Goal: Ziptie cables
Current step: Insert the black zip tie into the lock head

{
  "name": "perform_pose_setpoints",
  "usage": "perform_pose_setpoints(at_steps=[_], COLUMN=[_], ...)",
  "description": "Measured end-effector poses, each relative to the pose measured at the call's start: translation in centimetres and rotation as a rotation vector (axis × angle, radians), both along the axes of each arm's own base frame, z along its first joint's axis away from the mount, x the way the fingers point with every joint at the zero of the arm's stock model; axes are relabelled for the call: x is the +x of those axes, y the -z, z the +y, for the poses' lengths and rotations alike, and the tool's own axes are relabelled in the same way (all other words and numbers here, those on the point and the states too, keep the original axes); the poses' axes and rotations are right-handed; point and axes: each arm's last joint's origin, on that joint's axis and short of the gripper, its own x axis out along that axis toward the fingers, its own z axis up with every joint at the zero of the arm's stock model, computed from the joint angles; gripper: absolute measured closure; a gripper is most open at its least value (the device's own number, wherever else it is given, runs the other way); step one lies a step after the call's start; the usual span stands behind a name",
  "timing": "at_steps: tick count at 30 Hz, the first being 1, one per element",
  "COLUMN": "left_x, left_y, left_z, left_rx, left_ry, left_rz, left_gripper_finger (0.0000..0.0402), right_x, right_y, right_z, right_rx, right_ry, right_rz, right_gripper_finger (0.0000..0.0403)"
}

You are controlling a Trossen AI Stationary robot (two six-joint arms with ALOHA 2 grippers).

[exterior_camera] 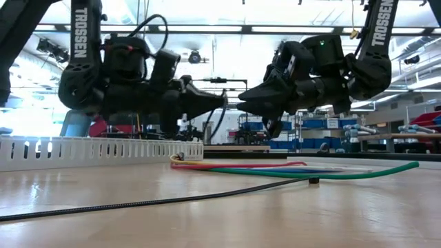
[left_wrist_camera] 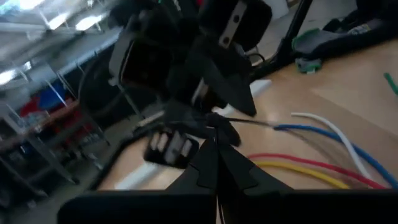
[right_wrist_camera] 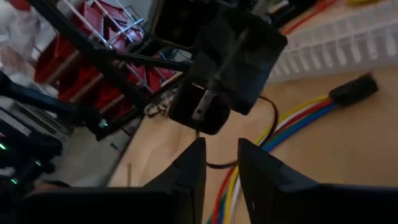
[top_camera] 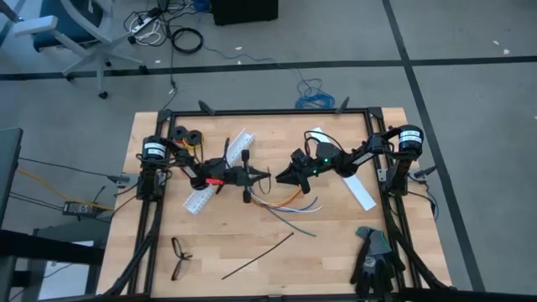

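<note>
The cables (top_camera: pixel 285 204), a loose fan of yellow, red, blue, white and green wires, lie on the table's middle with a black plug (right_wrist_camera: pixel 354 90) at one end. Above them my two grippers meet tip to tip. My left gripper (top_camera: pixel 267 174) is shut on a thin black ziptie (left_wrist_camera: pixel 249 122). My right gripper (top_camera: pixel 279 177) faces it from the right, and its fingers (right_wrist_camera: pixel 193 168) stand slightly apart with nothing between them. A second ziptie (top_camera: pixel 256 256) lies flat near the front edge. My left gripper pinches the thin ziptie (left_wrist_camera: pixel 231 119) between the tips of its two fingers. The fingers point level, toward the table's right. The strip crosses the fingertips, and its free part (exterior_camera: pixel 218 124) curves down below them, clear of the table.
A white slotted strip (top_camera: pixel 216 180) lies under the left arm and another white strip (top_camera: pixel 357 186) under the right. Black scissors (top_camera: pixel 179 256) sit at the near left, dark gloves (top_camera: pixel 373 256) at the near right, and tape rolls (top_camera: pixel 189 134) at the far left.
</note>
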Motion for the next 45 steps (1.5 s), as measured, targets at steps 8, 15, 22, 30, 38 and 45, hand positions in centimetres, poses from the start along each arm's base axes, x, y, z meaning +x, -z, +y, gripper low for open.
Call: perform_pose_setpoints(at_steps=[8, 15, 22, 30, 38, 45], left_x=[-1.7, -1.9, -1.9, -2.0, 0.0, 1.9], left_y=[0.8, 0.9, 0.9, 1.1, -0.1, -0.2], left_z=[-0.1, 0.1, -0.1, 1.2, 2.6, 3.8], left_rx=[-0.114, -0.165, -0.116, -0.098, -0.027, -0.139], left_ry=[-0.009, -0.061, 0.064, 0.143, 0.142, -0.027], left_rz=[0.024, 0.024, 0.037, 0.065, 0.011, 0.085], left_gripper_finger=[0.0399, 0.0399, 0.0399, 0.0399, 0.0399, 0.0399], right_x=[-0.6, -3.3, -6.4, -7.8, -4.1, -4.0], right_y=[0.5, 2.4, 1.7, -0.6, -0.7, 0.1], right_z=[-1.3, -1.9, -0.6, 3.3, 5.0, 3.9], right_rx=[-0.139, -0.114, -0.138, -0.278, -0.358, -0.321], right_ry=[-0.004, 0.028, 0.076, 0.163, 0.315, 0.395], right_rz=[-0.009, 0.092, 0.072, -0.038, -0.013, 0.06], right_gripper_finger=[0.0304, 0.0309, 0.0309, 0.0313, 0.0326, 0.0335])
